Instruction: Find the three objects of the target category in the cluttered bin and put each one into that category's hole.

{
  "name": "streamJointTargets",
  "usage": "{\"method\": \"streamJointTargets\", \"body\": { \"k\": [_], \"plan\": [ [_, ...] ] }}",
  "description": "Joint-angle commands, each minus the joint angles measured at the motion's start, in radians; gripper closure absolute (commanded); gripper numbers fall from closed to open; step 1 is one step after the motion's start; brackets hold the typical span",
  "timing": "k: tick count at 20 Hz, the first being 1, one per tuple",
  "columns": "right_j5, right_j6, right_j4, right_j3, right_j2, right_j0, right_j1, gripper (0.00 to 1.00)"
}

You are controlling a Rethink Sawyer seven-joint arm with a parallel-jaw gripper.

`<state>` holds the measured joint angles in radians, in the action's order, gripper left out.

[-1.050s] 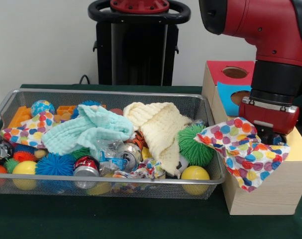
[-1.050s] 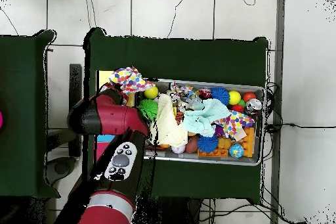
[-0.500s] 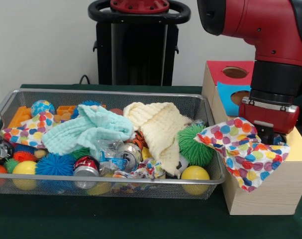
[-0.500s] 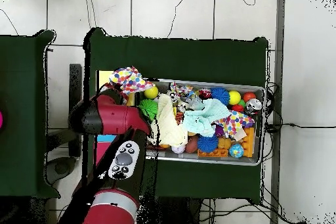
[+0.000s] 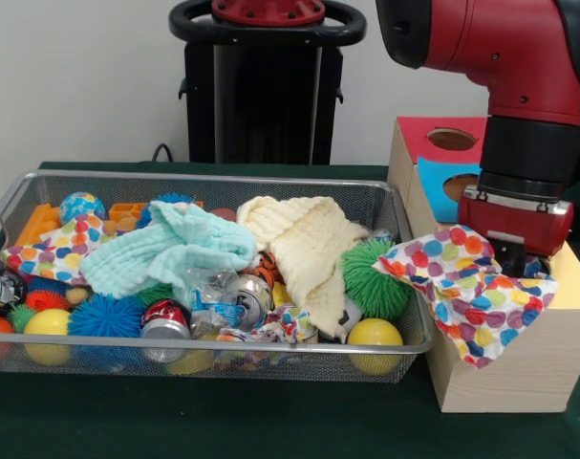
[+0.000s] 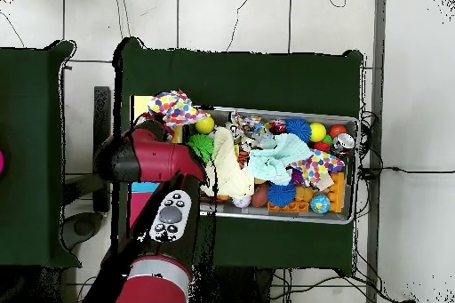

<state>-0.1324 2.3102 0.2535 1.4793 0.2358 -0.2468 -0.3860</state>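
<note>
Polka-dot cloth (image 5: pixel 461 287) is draped over the near top edge of the wooden box (image 5: pixel 519 368), just right of the wire bin (image 5: pixel 223 368). The gripper (image 5: pixel 516 263) is seen directly above and behind it, its tips hidden by the fabric, so whether the jaws are apart or clamped cannot be told. 1 more dotted cloth (image 5: pixel 51 251) lies in the bin's left end.

The red and black arm (image 5: pixel 519 86) comes down at the right of the front view, its wrist pointing down at a slant. The gripper (image 5: pixel 515 260) shows only as a dark tip below the red wrist collar (its state can't be made out). From overhead, the arm bends sharply at its elbow.
</note>
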Motion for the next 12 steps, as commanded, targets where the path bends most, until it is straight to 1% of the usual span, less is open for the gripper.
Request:
{"method": "streamJointTargets", "body": {
  "k": [1, 3, 7, 9, 12],
  "plan": [
    [-0.122, 0.029, -0.095, 0.281, -0.138, 0.053, 0.110, 1.00],
    [-0.116, 0.022, -0.102, 0.296, -0.148, 0.061, 0.093, 1.00],
    [-0.137, 0.009, -0.107, 0.317, -0.165, 0.075, 0.063, 1.00],
    [-0.154, 0.010, -0.106, 0.318, -0.162, 0.070, 0.058, 1.00],
    [-0.153, 0.011, -0.106, 0.324, -0.166, 0.072, 0.054, 1.00]
  ]
}}
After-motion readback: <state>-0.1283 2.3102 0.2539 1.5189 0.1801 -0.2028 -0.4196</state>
